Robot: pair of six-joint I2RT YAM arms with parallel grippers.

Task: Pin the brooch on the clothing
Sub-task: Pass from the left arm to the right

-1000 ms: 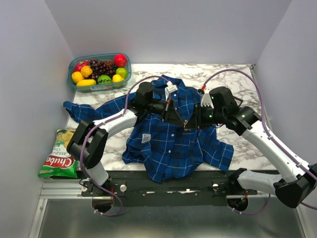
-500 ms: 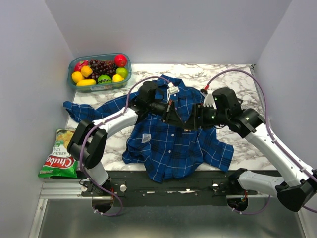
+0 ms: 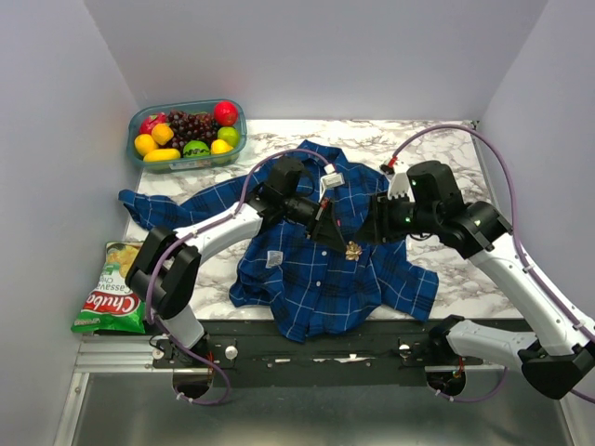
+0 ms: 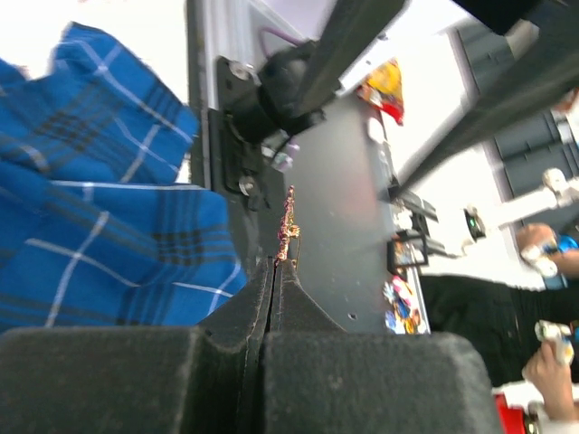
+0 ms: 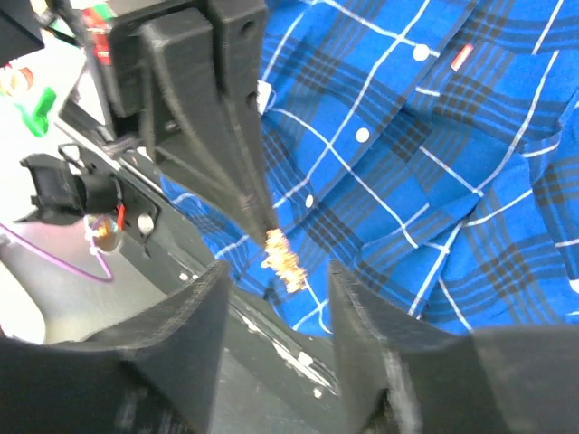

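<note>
Your left gripper (image 4: 274,276) is pinching the tiny brooch (image 4: 288,224) by its edge, jaws squeezed shut on it, over the front of the shirt (image 3: 307,279), while your right gripper (image 3: 376,226) is hovering close by with jaws wide apart. The brooch is looking light and thin, so holding just its edge seems best, and the soft, floppy shirt is likely going to bunch up under the pin

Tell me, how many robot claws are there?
2. The left claw pinches the brooch over the shirt; the right claw hangs open close to it.
</note>
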